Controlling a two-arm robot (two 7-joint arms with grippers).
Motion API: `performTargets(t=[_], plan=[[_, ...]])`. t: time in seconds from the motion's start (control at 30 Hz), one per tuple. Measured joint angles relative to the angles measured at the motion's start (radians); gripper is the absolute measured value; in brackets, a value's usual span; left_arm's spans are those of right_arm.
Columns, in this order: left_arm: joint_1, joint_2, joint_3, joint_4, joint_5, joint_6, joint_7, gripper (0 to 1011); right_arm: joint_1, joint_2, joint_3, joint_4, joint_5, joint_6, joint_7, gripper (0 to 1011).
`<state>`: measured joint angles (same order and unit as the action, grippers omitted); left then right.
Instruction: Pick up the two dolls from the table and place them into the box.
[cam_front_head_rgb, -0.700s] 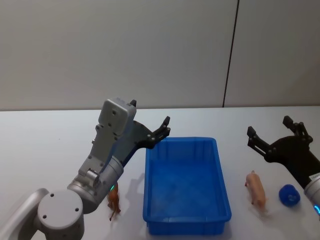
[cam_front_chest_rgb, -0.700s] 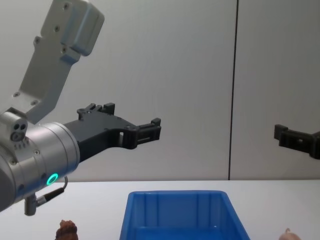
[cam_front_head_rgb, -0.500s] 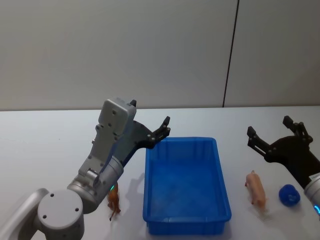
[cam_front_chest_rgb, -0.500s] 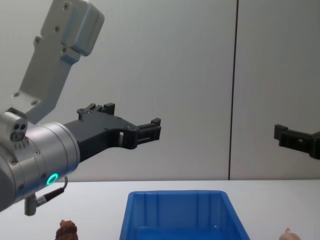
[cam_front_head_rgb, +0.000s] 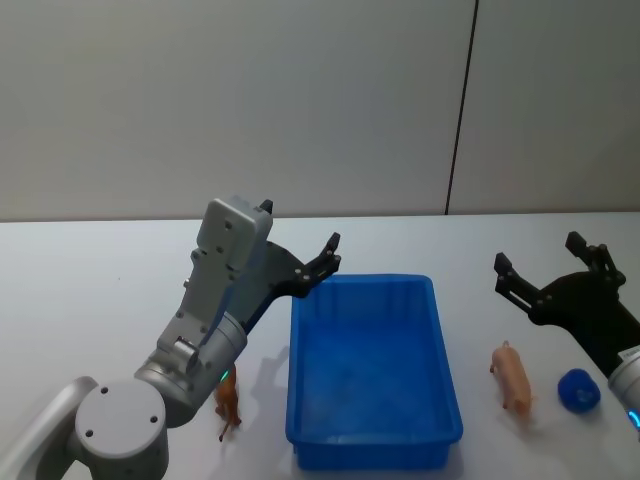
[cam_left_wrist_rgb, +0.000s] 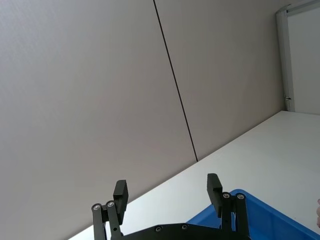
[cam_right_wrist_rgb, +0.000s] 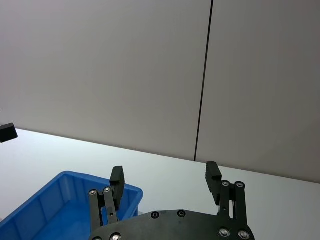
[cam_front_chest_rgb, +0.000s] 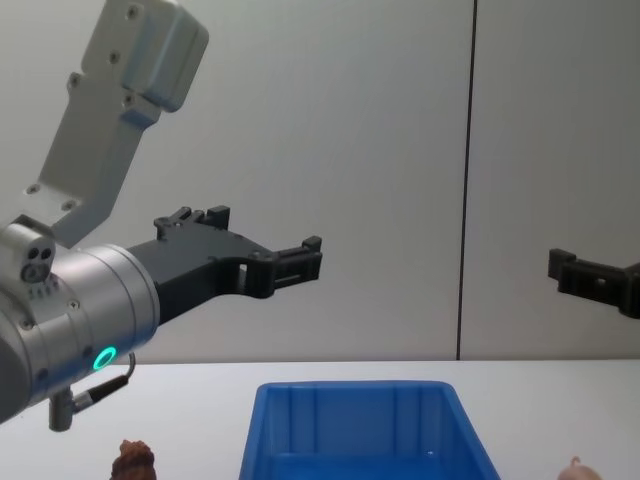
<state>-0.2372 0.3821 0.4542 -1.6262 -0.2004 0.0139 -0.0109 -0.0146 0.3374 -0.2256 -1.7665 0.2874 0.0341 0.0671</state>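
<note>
Left gripper (cam_front_head_rgb: 326, 257) raised near box (cam_front_head_rgb: 297, 385) corner, right gripper (cam_front_head_rgb: 537, 256) beyond pink doll (cam_front_head_rgb: 512, 376), both spread apart, empty; brown doll (cam_front_head_rgb: 229, 401) left of box

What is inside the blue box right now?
Empty. The box shows bare blue floor; the reddish-brown doll and the pink doll lie outside it on the table.

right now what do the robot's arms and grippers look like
The left arm is silver-grey with rounded joints, a pale boxy housing, a glowing green ring light and a thin cable beneath it. The left gripper and right gripper are matte black, each with two blocky-tipped fingers on linkages fastened by silver screws.
</note>
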Motion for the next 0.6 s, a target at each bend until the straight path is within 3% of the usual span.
performTargets(t=[0.33, 0.6], plan=[[0.0, 0.0, 0.0, 0.0, 0.0, 0.0, 0.0, 1001, 0.0, 0.011, 0.011, 0.012, 0.014, 0.016, 0.015, 1001], [0.0, 0.0, 0.0, 0.0, 0.0, 0.0, 0.0, 1001, -0.001, 0.044, 0.037, 0.044, 0.039, 0.061, 0.044, 1001]])
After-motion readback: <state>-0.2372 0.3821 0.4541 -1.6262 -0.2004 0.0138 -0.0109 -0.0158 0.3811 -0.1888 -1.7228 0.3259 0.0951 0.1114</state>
